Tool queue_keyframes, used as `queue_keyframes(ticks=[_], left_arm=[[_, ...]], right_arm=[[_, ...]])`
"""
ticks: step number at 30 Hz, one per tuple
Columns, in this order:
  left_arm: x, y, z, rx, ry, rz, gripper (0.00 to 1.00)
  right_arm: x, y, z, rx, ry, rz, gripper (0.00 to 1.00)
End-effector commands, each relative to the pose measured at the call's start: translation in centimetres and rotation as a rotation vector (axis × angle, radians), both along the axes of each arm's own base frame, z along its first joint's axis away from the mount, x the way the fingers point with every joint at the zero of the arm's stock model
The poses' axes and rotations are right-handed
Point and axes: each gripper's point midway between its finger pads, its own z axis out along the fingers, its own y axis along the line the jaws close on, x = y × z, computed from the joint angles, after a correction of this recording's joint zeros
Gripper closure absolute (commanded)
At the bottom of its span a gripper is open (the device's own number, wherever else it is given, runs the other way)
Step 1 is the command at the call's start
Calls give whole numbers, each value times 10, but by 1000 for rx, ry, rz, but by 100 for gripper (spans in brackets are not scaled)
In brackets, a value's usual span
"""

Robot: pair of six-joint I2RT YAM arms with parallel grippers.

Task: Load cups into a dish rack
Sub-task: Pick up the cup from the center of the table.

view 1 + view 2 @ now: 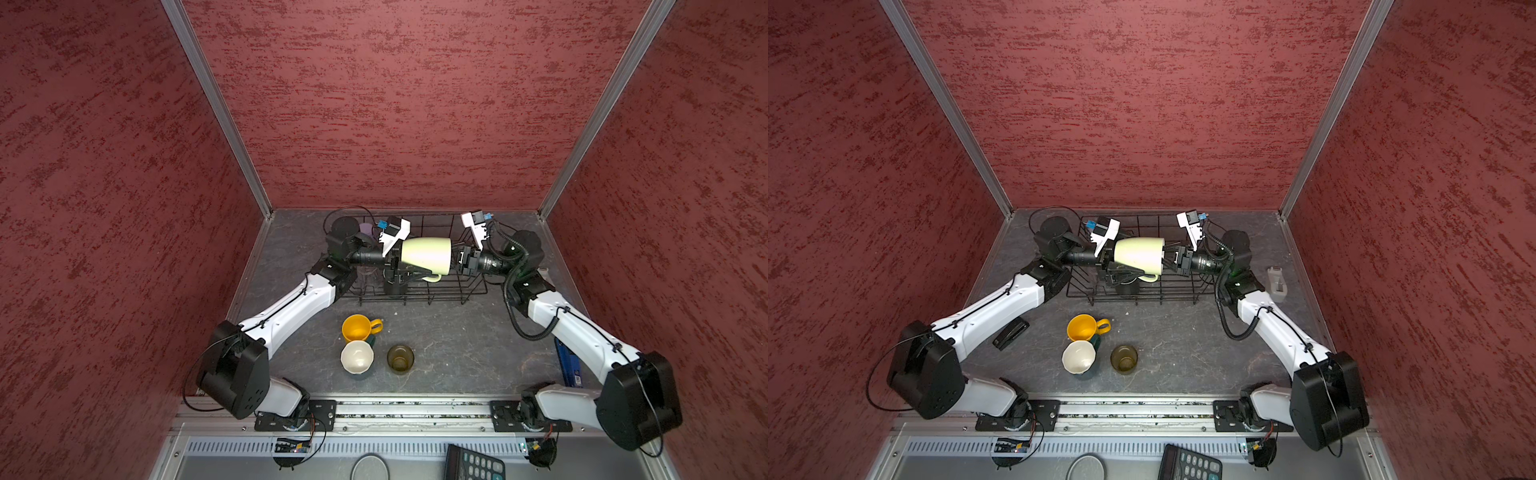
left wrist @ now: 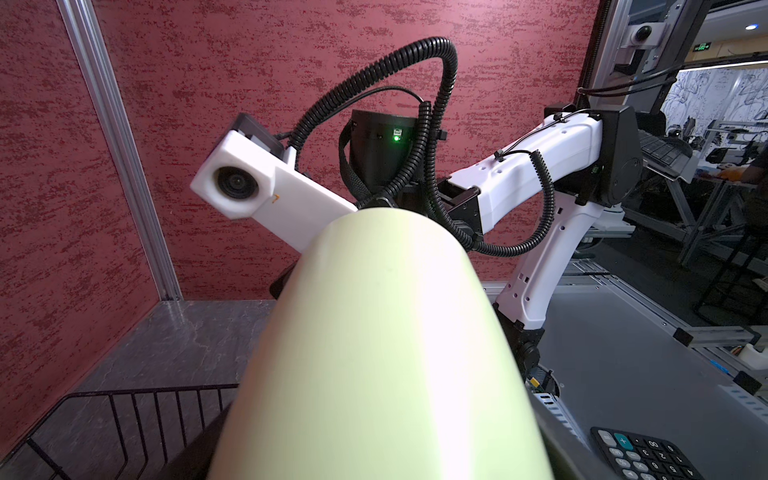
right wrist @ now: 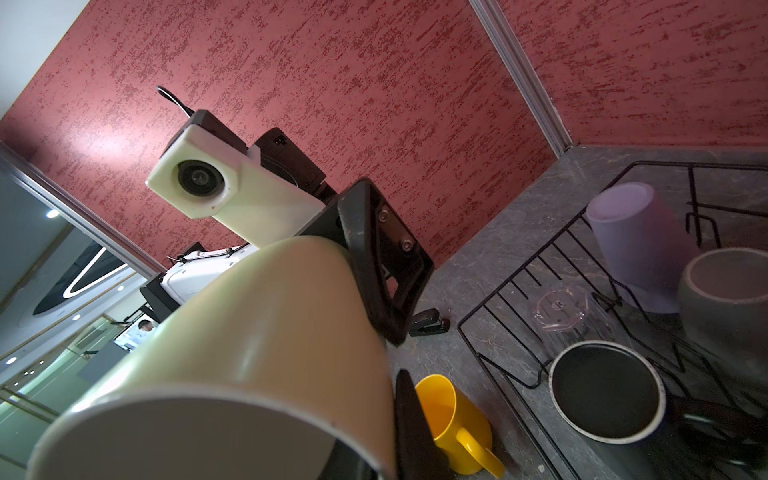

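A pale green mug (image 1: pixel 426 254) (image 1: pixel 1139 253) hangs on its side above the dish rack (image 1: pixel 473 286) (image 3: pixel 498 299), held from both ends. My left gripper (image 1: pixel 397 266) is shut round its base; the mug fills the left wrist view (image 2: pixel 374 353). My right gripper (image 1: pixel 455 259) is shut on its rim, one finger (image 3: pixel 409 432) outside the wall. In the rack lie a lilac tumbler (image 3: pixel 636 245), a grey mug (image 3: pixel 727 299), a clear glass (image 3: pixel 569 316) and a black mug (image 3: pixel 606 390). On the table stand a yellow mug (image 1: pixel 358 327), a dark teal mug (image 1: pixel 356 358) and an olive-brown glass (image 1: pixel 400 358).
A black stapler (image 1: pixel 1011 332) lies under the left arm. A grey block (image 1: pixel 1277 282) sits right of the rack and a blue object (image 1: pixel 567 365) lies by the right arm. A calculator (image 1: pixel 473 463) rests on the front shelf. Red walls close three sides.
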Motion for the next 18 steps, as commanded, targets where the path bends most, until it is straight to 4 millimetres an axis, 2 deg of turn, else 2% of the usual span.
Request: queue_keyframes(ticks=[1,9,14,18], left_arm=[[3,-1,14,-19,-21,31,72],[5,3,16,-33,-32,68,100],[7,6,16,-35,-15,81,100],[10,8,20,-42,-18,110,100]], right_arm=[[-2,3,12,20,-58,6,98],[9,1,8,-27,-42,-54,84],[15,-4,8,-43,-29,-101,73],[26,-15,5,-64,-9,-194,60]])
